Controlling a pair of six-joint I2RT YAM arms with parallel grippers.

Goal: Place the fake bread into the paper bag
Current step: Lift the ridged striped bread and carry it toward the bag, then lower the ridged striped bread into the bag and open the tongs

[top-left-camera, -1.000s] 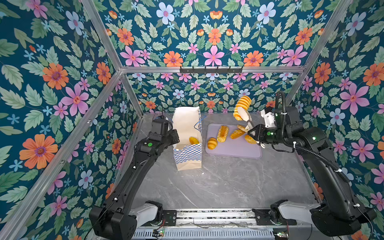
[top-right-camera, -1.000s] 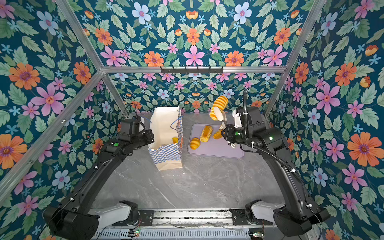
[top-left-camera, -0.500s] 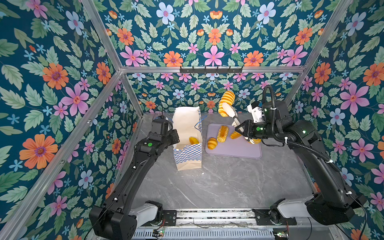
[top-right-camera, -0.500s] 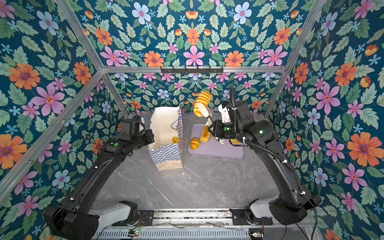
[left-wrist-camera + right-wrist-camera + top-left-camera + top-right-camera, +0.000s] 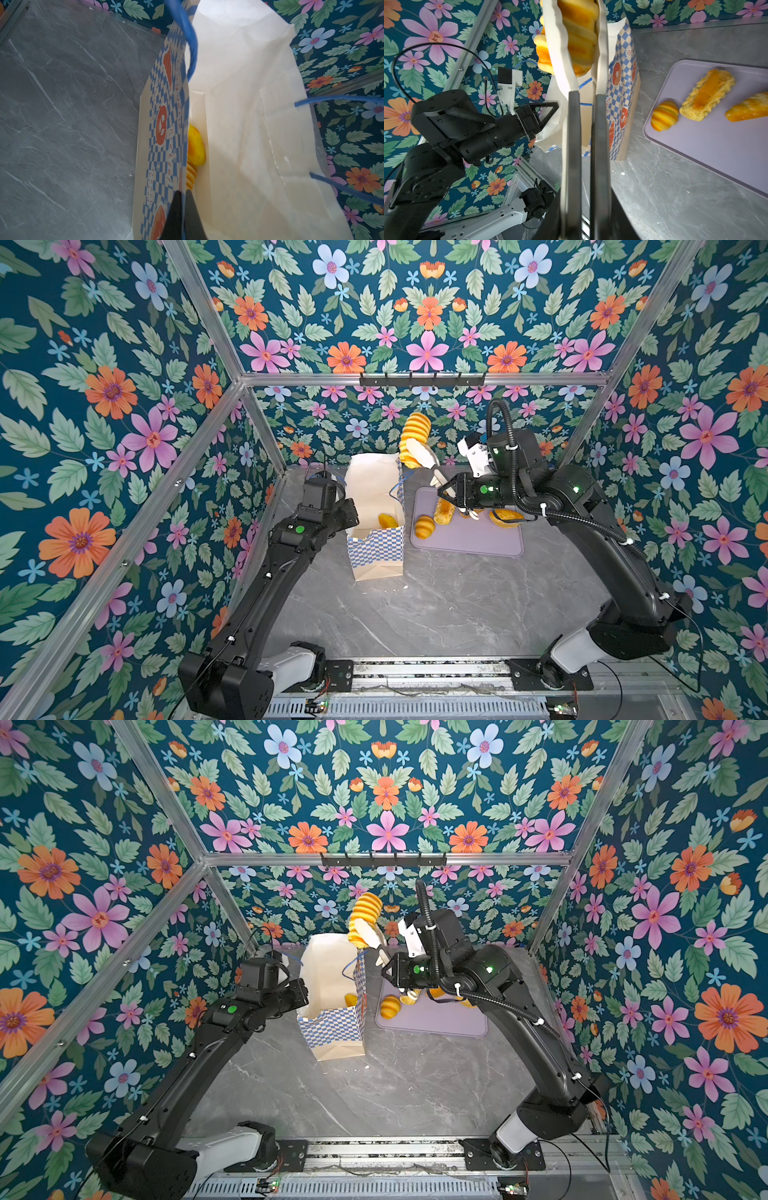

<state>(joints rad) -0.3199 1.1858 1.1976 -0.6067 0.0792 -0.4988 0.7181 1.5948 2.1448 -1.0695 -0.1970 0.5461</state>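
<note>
Right gripper (image 5: 414, 448) is clamped on a ridged loaf (image 5: 417, 427), held high with most of its length standing clear above the white fingers (image 5: 557, 41). In both top views the loaf hangs at about 1 o'clock of the mouth of the paper bag (image 5: 376, 549), over the far right corner rather than the centre. Left gripper (image 5: 182, 207), at 9 o'clock of the bag, is pinched closed on the bag wall on that side, holding the mouth apart. Two pieces (image 5: 195, 145) lie at the bottom of the bag. Further pastries, a striped bun (image 5: 664, 116) among them, wait on the lilac tray (image 5: 469, 545) at 3 o'clock. Hazards, as judged: a release from this position would likely land the loaf on the rim or outside it, because it is off-centre. The grip sits near one end, so the loaf may swing or slip on descent. The blue cord handle (image 5: 584, 83) crosses just beneath the fingers and could snag loaf or finger, dragging the light bag. A hard knock on the rim could pull the paper from the left pinch and collapse or topple the bag.
</note>
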